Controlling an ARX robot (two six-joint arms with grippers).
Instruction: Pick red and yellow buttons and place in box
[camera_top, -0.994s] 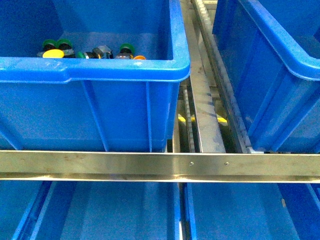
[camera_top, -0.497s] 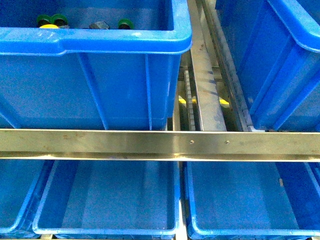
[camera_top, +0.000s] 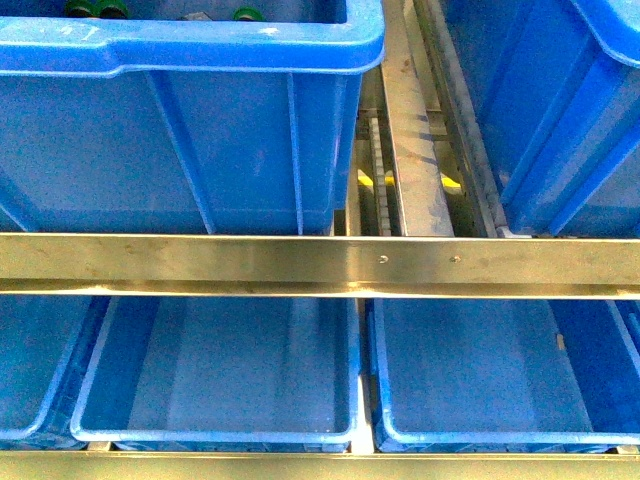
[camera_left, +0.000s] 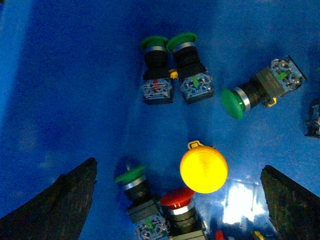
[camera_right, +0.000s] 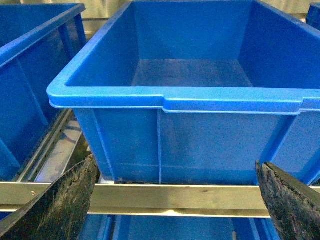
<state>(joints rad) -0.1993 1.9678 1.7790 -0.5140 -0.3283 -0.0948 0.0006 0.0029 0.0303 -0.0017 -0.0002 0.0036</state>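
In the left wrist view a yellow button (camera_left: 203, 170) and a red button (camera_left: 177, 198) lie on the blue floor of a bin, touching each other. Green buttons (camera_left: 155, 42) (camera_left: 232, 102) (camera_left: 131, 175) lie around them. My left gripper (camera_left: 177, 165) hangs open above this group, one dark finger (camera_left: 65, 200) on each side, holding nothing. My right gripper (camera_right: 174, 162) is open in front of an empty blue bin (camera_right: 190, 100). I cannot tell which bin is the box. Neither arm shows in the front view.
A steel rail (camera_top: 320, 262) crosses the front view. Above it stand a blue bin (camera_top: 200, 50) with green button tops (camera_top: 95, 8) at its rim and another bin (camera_top: 570, 100). Below it lie two empty bins (camera_top: 215, 380) (camera_top: 490, 380).
The front view has shifted downward: the upper bin and rail have risen in the picture, the lower bins have come into sight, and the yellow button has dropped behind the rim.
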